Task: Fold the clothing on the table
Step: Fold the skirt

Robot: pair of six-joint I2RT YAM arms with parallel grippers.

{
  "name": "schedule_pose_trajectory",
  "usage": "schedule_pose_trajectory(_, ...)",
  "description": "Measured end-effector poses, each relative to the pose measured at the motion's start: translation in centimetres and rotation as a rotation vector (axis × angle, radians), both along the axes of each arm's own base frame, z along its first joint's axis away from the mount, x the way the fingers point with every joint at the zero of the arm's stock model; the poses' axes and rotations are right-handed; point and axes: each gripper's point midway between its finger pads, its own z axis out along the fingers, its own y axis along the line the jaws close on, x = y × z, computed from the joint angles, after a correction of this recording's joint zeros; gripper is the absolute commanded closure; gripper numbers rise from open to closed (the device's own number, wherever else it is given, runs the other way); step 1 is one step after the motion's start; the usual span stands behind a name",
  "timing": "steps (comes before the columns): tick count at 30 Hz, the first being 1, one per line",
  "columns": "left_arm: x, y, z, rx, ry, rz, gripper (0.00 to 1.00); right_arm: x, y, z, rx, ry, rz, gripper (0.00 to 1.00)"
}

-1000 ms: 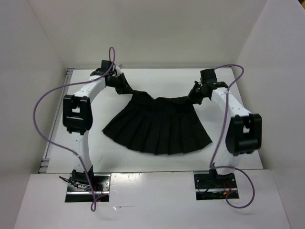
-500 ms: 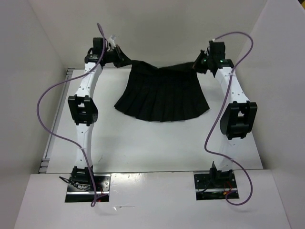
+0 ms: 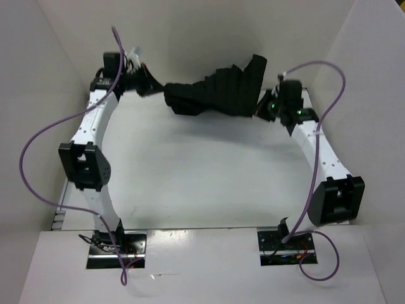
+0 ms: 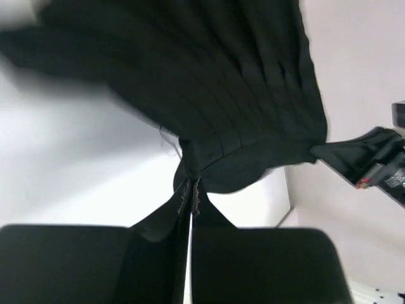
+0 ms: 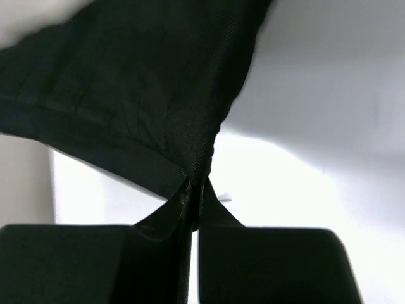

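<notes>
Overhead, one black garment (image 3: 215, 88) hangs bunched over the far end of the table (image 3: 190, 171), strung between the left arm (image 3: 88, 133) and the right arm (image 3: 323, 152), close to the back wall (image 3: 209, 31). The left jaws are pinched tight on one corner of it and the right jaws on another. In each wrist view the tips meet on a fold of pleated cloth with no gap showing.

The garment covers part of the back wall and the table's far edge in the top view. It also fills part of both wrist views, and much of the table shows beside and behind it. A side wall stands close on the left (image 3: 38, 82) and another on the right (image 3: 373, 69). A metal rail (image 3: 63, 202) runs along the table's left edge.

Counted: one garment, two arms, two purple cables, one looping out to the left (image 3: 25, 158) and one arching on the right (image 3: 324, 62), and two base plates, left (image 3: 116, 247) and right (image 3: 286, 247), at the near edge.
</notes>
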Motion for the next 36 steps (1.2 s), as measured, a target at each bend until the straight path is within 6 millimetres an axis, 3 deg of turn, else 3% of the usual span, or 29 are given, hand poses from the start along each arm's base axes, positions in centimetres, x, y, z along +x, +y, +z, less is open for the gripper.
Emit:
schedule_pose_trajectory(3,-6.7,-1.5,-8.4,0.023,0.209,-0.013,1.0,-7.0,0.6,-10.9,0.024,0.304,-0.021,1.0)
schedule_pose_trajectory(5,-11.1,-2.0,-14.0,0.046,0.342,-0.02,1.0,-12.1,1.4,-16.8,0.031,0.5,-0.019,1.0)
schedule_pose_trajectory(8,-19.6,-2.2,-22.3,0.087,0.603,-0.043,1.0,-19.6,2.1,-21.5,0.013,0.74,-0.011,1.0)
schedule_pose_trajectory(10,-25.5,-1.7,-25.6,0.118,0.772,-0.055,1.0,-23.5,2.1,-21.9,0.009,0.835,-0.003,1.0)
schedule_pose_trajectory(12,-29.1,-1.1,-26.1,0.139,0.85,-0.059,1.0,-25.2,1.9,-20.8,0.024,0.856,-0.013,1.0)
schedule_pose_trajectory(14,-30.4,-0.7,-25.1,0.155,0.84,-0.062,1.0,-26.1,1.8,-19.7,0.042,0.85,-0.02,1.0)
schedule_pose_trajectory(19,-30.6,-0.3,-23.0,0.171,0.778,-0.076,1.0,-28.1,1.4,-18.1,0.05,0.909,-0.051,1.0)
schedule_pose_trajectory(24,-31.6,-0.4,-21.6,0.165,0.791,-0.089,1.0,-28.6,1.1,-15.3,0.056,0.903,-0.073,1.0)
schedule_pose_trajectory(31,-28.0,-0.5,-16.7,0.146,0.633,-0.051,1.0,-27.6,0.6,-12.8,0.06,0.837,-0.116,1.0)
schedule_pose_trajectory(36,-24.9,-1.2,-16.8,0.103,0.636,-0.031,1.0,-25.4,-0.6,-12.5,0.11,0.794,-0.191,1.0)
